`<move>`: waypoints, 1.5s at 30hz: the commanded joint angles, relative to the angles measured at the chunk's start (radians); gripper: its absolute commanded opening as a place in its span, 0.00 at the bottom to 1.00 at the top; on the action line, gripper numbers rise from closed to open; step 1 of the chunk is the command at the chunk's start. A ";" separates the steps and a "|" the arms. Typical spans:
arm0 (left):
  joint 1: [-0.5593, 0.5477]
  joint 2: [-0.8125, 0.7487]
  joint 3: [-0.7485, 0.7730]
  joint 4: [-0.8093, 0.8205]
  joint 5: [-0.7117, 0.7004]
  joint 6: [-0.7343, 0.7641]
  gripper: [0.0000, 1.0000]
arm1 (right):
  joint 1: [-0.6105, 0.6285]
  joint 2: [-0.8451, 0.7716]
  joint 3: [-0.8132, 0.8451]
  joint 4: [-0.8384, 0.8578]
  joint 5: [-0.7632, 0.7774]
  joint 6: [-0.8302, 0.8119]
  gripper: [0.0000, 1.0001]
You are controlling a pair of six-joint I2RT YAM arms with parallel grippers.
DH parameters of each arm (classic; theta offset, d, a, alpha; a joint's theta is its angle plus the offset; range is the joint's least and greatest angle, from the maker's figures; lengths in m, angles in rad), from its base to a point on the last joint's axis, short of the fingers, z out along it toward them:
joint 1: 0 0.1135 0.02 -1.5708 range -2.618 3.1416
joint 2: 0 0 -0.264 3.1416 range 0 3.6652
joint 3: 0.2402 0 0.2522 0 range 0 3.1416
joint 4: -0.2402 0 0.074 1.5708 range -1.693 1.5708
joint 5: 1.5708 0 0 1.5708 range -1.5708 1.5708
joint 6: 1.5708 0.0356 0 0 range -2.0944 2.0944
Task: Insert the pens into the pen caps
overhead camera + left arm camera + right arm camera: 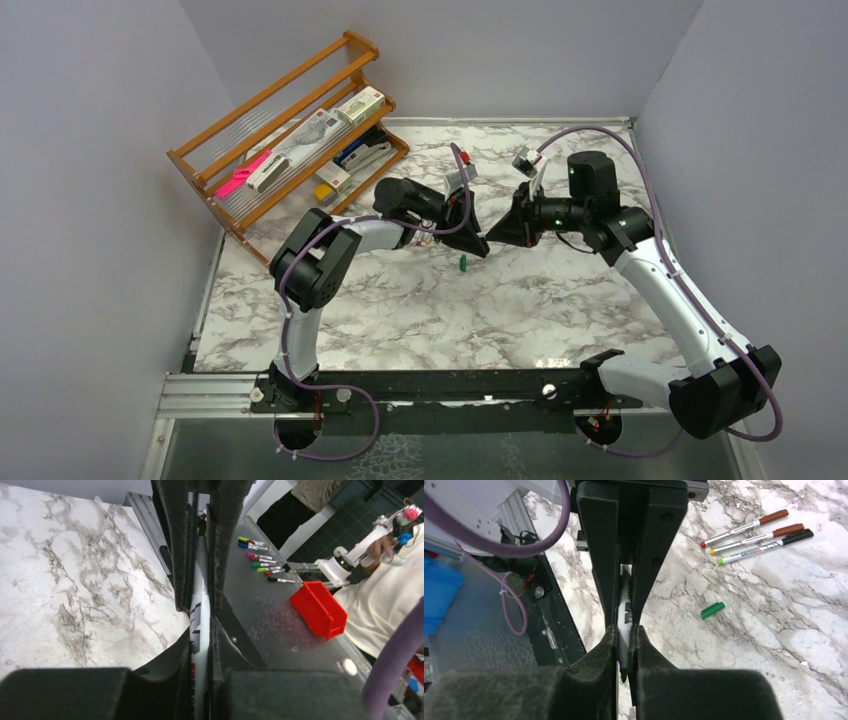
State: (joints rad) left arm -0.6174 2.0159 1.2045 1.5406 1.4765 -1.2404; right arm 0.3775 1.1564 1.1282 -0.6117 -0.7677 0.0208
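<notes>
Aloft, pen in left jaws and right jaws; green cap nearby.

Top camera: high above the counter, facing down. Wrist cameras: close behind left claw and right claw, facing each other, sharing the pen.

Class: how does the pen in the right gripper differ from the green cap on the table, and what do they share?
The pen is long, slim and mostly white; the green cap is short and green all over. The pen is clamped in the right gripper, off the table; the green cap lies loose on it. Both show green: the pen's tip matches.
</notes>
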 commanded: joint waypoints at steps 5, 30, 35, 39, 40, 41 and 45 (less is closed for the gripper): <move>0.004 0.017 0.005 0.220 0.023 0.025 0.00 | 0.001 -0.043 -0.033 0.079 0.054 0.021 0.08; 0.167 -0.302 -0.339 -0.641 -0.814 0.766 0.00 | 0.027 0.060 -0.341 0.336 0.521 0.258 0.47; 0.175 -0.366 -0.385 -0.690 -0.884 0.747 0.00 | 0.133 0.189 -0.354 0.416 0.576 0.283 0.40; 0.175 -0.394 -0.417 -0.692 -0.886 0.737 0.00 | 0.158 0.278 -0.360 0.480 0.625 0.286 0.12; 0.174 -0.402 -0.426 -0.694 -0.889 0.740 0.00 | 0.158 0.295 -0.361 0.491 0.633 0.286 0.06; 0.175 -0.409 -0.434 -0.700 -0.890 0.744 0.00 | 0.158 0.312 -0.363 0.502 0.638 0.284 0.02; 0.177 -0.430 -0.456 -0.716 -0.895 0.758 0.00 | 0.159 0.381 -0.368 0.545 0.620 0.277 0.01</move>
State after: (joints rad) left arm -0.4450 1.6428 0.7700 0.8391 0.6167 -0.5152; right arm 0.5358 1.4864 0.7727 -0.1680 -0.1764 0.2962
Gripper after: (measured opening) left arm 0.121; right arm 0.013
